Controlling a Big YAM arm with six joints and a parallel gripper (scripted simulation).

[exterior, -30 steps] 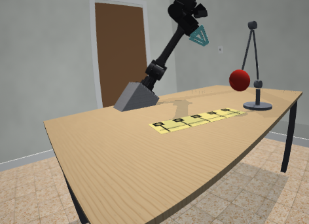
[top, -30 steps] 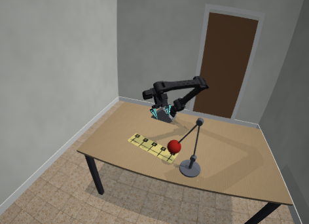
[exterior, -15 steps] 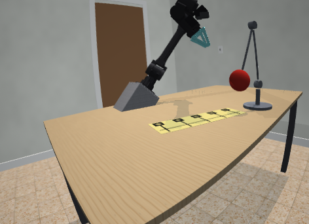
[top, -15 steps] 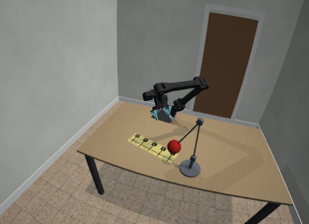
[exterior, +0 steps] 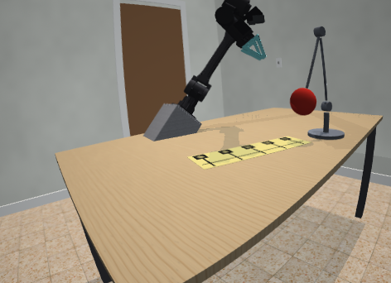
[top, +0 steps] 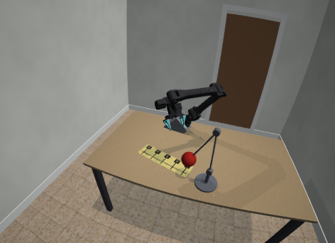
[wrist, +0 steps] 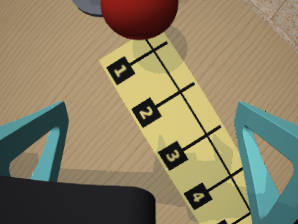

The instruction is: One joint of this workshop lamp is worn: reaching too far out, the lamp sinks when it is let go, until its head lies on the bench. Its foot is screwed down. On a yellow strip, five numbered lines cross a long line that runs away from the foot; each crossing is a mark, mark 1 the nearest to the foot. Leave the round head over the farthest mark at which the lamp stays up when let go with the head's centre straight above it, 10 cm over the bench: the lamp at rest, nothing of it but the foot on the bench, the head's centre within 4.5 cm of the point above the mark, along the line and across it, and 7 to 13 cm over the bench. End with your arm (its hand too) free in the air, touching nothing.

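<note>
Black and jointed, the robot arm (top: 196, 92) (exterior: 215, 58) leans up and out over the wooden bench (top: 128, 133) (exterior: 137, 189) (wrist: 80, 90), its teal two-fingered gripper (top: 175, 123) (exterior: 256, 49) (wrist: 151, 111) angled downward, fingers wide apart, touching nothing. The round red lamp head (top: 189, 159) (exterior: 303, 101) (wrist: 140, 15) hangs above the bench near mark 1.

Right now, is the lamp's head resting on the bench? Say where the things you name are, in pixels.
No, the red head (top: 189, 159) (exterior: 303, 101) (wrist: 140, 15) hangs in the air above the bench (top: 117, 148) (exterior: 166, 205) (wrist: 60, 65).

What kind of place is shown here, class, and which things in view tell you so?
Probably a plain indoor workroom or small robotics lab: a robot arm is mounted on a wooden table, near a jointed lamp, with a brown door behind.
</note>
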